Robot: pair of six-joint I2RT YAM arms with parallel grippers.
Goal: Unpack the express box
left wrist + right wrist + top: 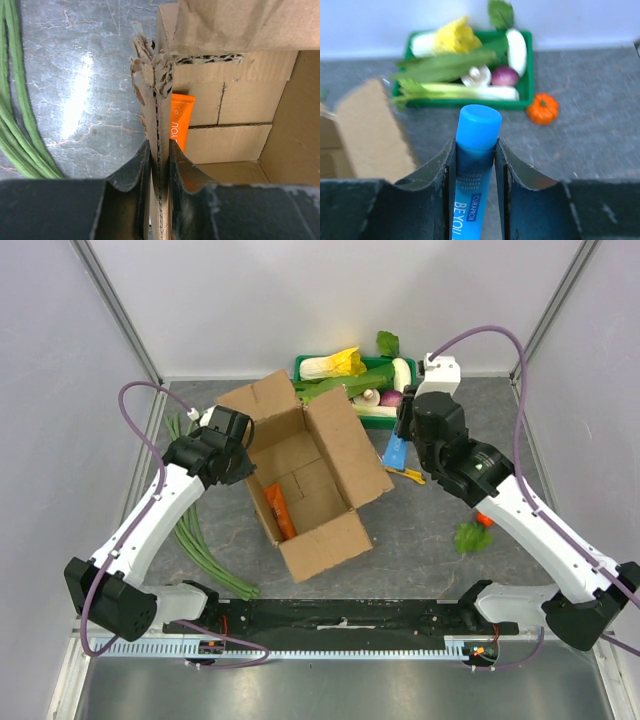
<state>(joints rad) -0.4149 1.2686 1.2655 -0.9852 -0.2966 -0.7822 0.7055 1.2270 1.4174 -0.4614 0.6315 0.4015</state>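
Jaws update: left jaws are pinching the torn wall of the box (345, 445); right jaws are clamping a blue tube (476, 150) beside its flap, over the surface (420, 552).

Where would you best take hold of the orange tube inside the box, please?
The orange tube lies flat on the floor of the box along a side wall. I'd come straight down through the open top and close the jaws across its narrow width near the middle.
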